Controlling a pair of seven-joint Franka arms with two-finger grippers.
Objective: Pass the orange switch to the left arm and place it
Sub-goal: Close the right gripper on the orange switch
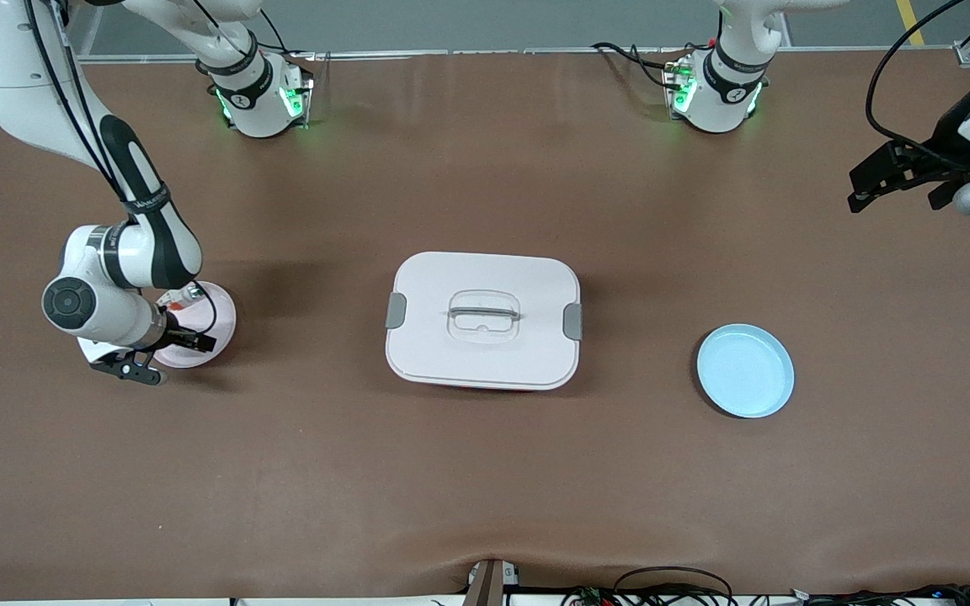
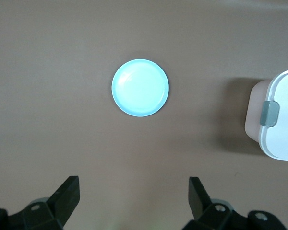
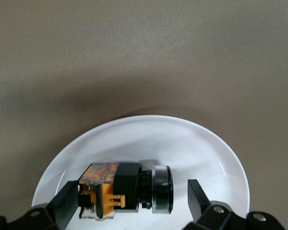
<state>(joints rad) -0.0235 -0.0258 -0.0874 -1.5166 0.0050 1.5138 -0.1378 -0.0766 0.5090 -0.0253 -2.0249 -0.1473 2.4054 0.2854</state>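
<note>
Light blue plate (image 1: 745,370) lies nearest the front camera, bare, toward the left arm's end of the table.

Right gripper (image 3: 129,199): jaws wide, one finger on each side of the orange switch (image 3: 125,189), which lies on its side in the pink plate (image 1: 214,324). Contact of fingers with switch cannot be told. Switch shows a black body, orange clip and silver ring. Seen from the front, the right gripper is down at that plate, at the right arm's end of the table; the switch itself is hidden there by the wrist.

Left gripper (image 1: 893,177): jaws wide, nothing between them, up in the air over the left arm's end of the table; this arm waits. Its wrist view shows the blue plate and one latched corner of the box (image 2: 278,120).

Box sits mid-table between the two plates, lid on, well apart from both.
</note>
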